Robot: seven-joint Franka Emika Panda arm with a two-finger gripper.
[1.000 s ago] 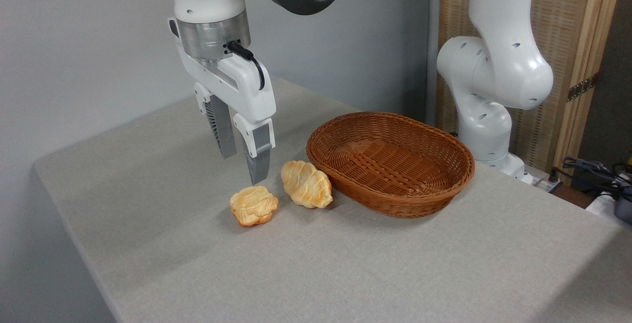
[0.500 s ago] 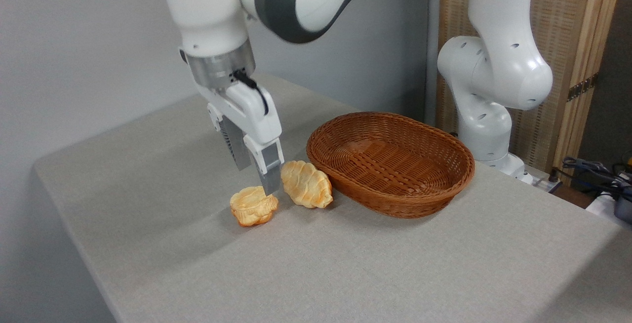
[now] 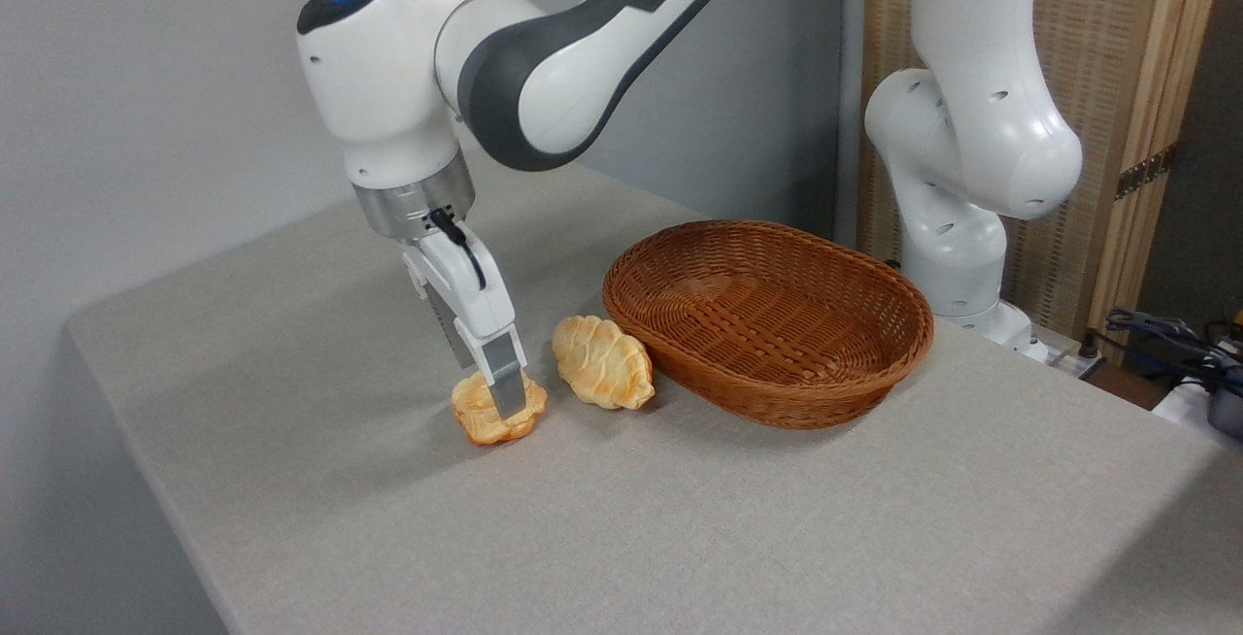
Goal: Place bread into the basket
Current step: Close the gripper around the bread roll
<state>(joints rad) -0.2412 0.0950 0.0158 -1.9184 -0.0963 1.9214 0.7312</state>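
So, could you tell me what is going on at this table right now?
A robot arm's gripper is down at the small round bread piece on the grey table, with one finger in front of it; whether it has closed is unclear. The longer bread piece lies to its right, close beside the wicker basket. The basket has no bread in it yet.
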